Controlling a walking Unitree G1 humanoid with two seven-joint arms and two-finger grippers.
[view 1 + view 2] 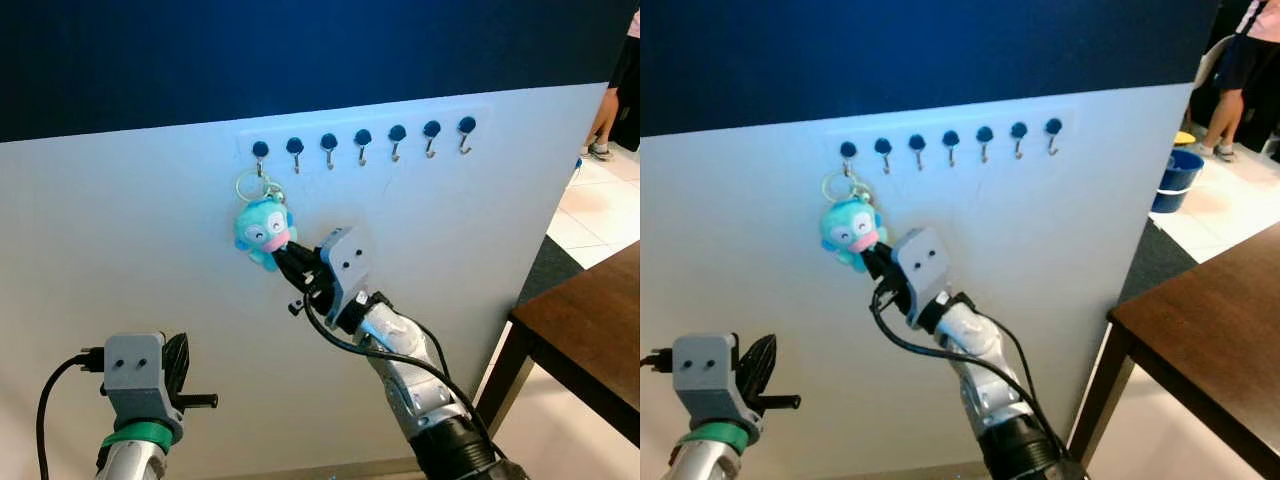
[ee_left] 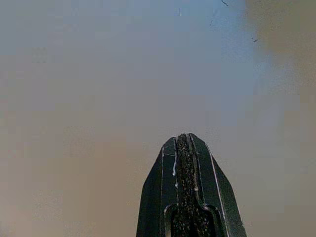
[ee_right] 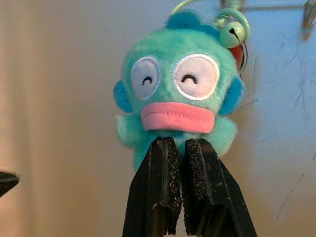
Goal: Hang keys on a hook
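- Where the right gripper (image 1: 283,258) reaches up to the white board (image 1: 120,240), its fingers pinch the lower body of the teal plush keychain (image 1: 262,231).
- Above the gripper, the keychain's ring (image 1: 249,185) hangs at the leftmost hook (image 1: 260,152) of the row; whether it sits fully on is hard to make out.
- No writing is readable.
- The left gripper (image 2: 186,143), low and well apart, has its fingers pressed together, empty.

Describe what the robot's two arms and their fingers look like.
Both arms are silver metal with grey boxy wrist housings and looping black cables. The left arm has a green ring below its housing. The left gripper and right gripper have long black tapered fingers with rough inner padding.
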